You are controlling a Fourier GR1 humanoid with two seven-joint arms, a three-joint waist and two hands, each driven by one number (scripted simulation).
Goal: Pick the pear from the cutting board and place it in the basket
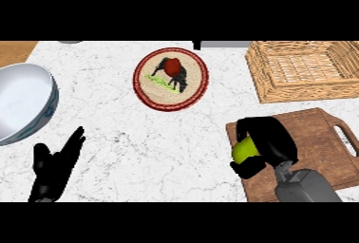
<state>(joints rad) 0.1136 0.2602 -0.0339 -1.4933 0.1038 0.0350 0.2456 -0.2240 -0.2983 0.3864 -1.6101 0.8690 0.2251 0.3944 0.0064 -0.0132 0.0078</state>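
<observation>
Fingers of the black right hand (270,142) curl round a small yellow-green pear (243,150), so that only the fruit's left side shows between fingers and thumb. Hand and pear sit over the left end of the brown wooden cutting board (319,142), whose handle slot lies at its right end; whether the pear touches the board or is lifted off it cannot be told. The grey right forearm comes in from the lower edge, across the board's near side.

Beyond the board, at the upper right, stands the square woven wicker basket (308,93), apart from the hand. A round woven plate with a dark red rim (204,78) lies near the middle of the white marble-patterned counter (161,152), and a large white bowl (21,102) stands at the left edge.

The black left hand (54,168) rests at the lower left, fingers straight and pointing up, holding nothing.
</observation>
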